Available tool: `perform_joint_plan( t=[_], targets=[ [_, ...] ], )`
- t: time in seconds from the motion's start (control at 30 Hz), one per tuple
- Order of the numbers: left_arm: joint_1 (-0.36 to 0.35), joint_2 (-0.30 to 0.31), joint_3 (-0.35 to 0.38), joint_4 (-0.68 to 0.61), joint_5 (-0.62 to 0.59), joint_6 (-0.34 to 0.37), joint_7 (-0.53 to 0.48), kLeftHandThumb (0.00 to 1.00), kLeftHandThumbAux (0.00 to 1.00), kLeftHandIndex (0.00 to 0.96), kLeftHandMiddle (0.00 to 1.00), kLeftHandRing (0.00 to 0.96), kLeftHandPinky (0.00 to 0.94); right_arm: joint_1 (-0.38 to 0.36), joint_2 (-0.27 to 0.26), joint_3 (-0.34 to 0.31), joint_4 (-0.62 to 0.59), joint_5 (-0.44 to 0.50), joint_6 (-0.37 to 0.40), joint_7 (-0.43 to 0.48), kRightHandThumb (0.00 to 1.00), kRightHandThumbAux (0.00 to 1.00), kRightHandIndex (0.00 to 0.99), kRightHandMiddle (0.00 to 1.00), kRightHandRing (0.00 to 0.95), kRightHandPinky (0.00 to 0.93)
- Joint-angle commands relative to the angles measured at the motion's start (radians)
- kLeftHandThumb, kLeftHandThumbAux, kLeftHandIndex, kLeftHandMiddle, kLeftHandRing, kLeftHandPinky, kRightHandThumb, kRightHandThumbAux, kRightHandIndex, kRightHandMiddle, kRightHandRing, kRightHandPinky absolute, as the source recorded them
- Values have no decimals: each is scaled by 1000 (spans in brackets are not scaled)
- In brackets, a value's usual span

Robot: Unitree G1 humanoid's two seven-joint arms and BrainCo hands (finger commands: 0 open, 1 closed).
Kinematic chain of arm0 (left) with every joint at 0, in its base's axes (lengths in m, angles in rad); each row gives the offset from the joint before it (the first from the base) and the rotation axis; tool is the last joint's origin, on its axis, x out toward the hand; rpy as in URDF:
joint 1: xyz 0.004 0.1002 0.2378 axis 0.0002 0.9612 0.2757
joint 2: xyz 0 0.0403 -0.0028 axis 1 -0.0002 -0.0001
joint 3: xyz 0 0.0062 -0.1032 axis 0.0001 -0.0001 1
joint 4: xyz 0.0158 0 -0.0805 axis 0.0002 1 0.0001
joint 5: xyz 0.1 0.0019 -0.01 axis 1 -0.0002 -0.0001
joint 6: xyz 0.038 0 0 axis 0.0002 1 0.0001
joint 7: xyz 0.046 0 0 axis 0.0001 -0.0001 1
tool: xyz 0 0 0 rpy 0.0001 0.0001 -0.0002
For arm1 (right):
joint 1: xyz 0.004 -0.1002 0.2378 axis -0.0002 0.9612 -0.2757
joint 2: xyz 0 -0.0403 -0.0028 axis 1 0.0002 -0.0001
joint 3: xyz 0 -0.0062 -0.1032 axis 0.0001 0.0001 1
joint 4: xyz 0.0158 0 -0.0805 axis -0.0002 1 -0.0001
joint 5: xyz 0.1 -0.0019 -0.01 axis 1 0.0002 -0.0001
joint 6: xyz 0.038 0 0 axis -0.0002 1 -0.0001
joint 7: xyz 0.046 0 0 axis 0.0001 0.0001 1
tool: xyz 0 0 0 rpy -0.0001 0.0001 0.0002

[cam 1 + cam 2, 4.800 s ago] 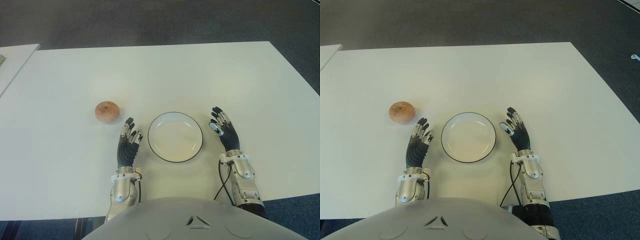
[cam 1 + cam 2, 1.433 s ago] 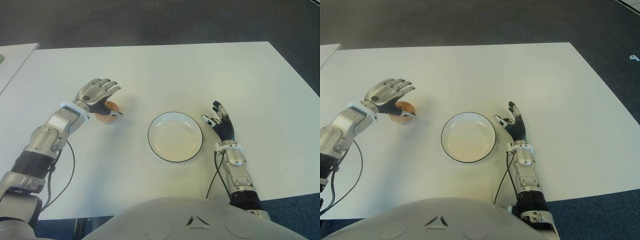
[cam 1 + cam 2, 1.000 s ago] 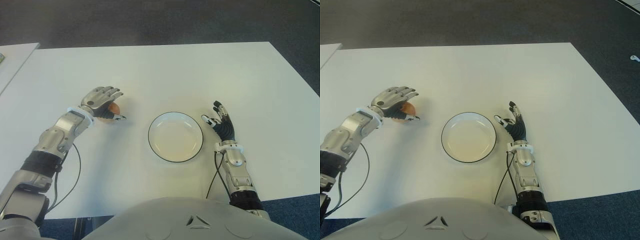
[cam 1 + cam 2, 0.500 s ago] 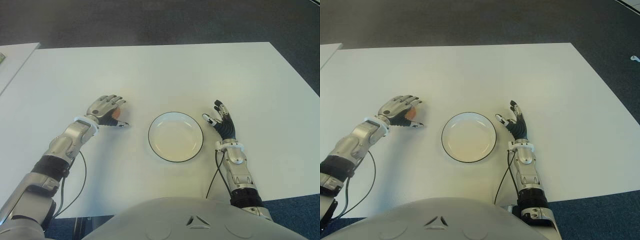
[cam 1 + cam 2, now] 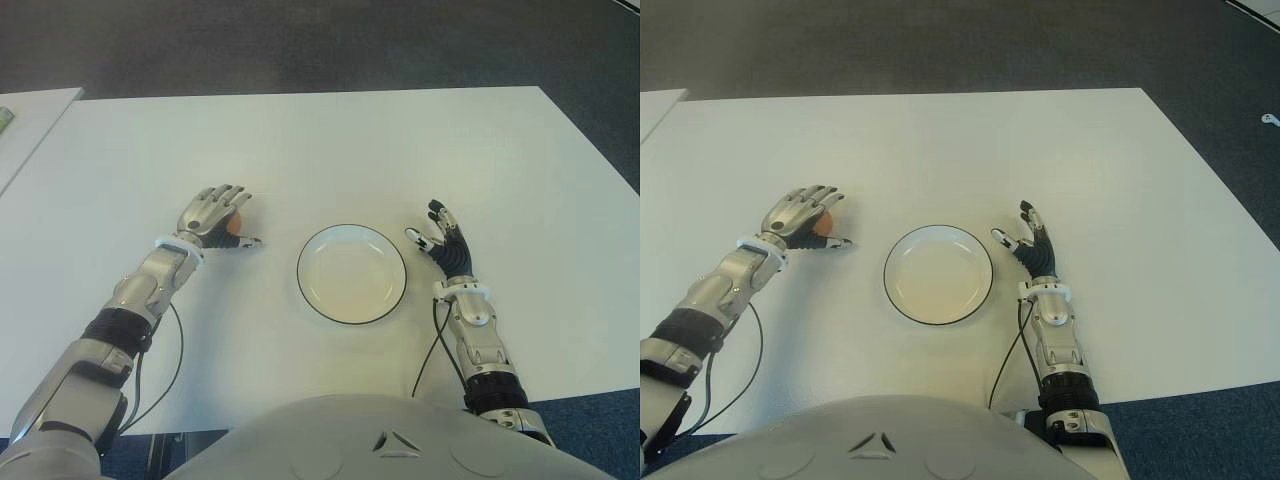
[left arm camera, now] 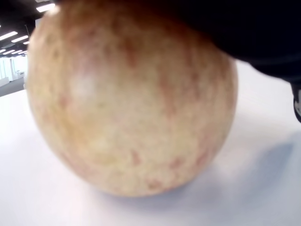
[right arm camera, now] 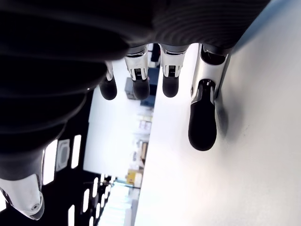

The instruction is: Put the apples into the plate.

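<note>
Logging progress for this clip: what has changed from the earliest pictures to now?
The left hand left its spot beside the plate, swung out to the robot's left and now covers the apple, which sits on the table; fingers drape over it, a firm grasp not yet clear. The apple has shifted slightly toward the plate. The right hand edged forward a little, still open. The plate stayed put, empty.

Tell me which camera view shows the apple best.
The left wrist view: the apple fills it, sitting on the table. In both eye views the left hand covers it, leaving only a sliver visible. The right wrist view shows none of it.
</note>
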State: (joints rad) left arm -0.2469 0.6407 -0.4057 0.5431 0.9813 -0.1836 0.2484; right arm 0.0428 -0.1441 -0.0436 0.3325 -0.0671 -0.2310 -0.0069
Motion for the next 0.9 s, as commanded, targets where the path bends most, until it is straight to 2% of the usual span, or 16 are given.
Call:
perform_joint_plan(
  t=[0.03, 0.17, 0.23, 0.43, 0.9],
  targets=[
    [10, -85, -75, 164, 13, 1, 61, 275, 275, 0, 0, 0, 0, 56, -10, -8, 105, 16, 94, 33, 46, 605, 0, 0, 0, 0],
    [-37, -131, -109, 313, 23, -1, 140, 257, 289, 0, 0, 0, 0, 46, -24, -21, 120, 31, 99, 51, 35, 600, 0, 0, 0, 0],
    [-50, -139, -119, 345, 22, -2, 160, 247, 294, 0, 0, 0, 0, 43, -28, -26, 124, 37, 101, 58, 33, 599, 0, 0, 0, 0],
    [-79, -131, -151, 402, 25, 11, 208, 197, 315, 0, 0, 0, 0, 29, -37, -53, 142, 66, 100, 69, 41, 601, 0, 0, 0, 0],
    [-118, -92, -227, 443, 39, 71, 253, 95, 358, 0, 0, 0, 0, 7, -59, -60, 172, 72, 93, 78, 59, 593, 0, 0, 0, 0]
  ],
)
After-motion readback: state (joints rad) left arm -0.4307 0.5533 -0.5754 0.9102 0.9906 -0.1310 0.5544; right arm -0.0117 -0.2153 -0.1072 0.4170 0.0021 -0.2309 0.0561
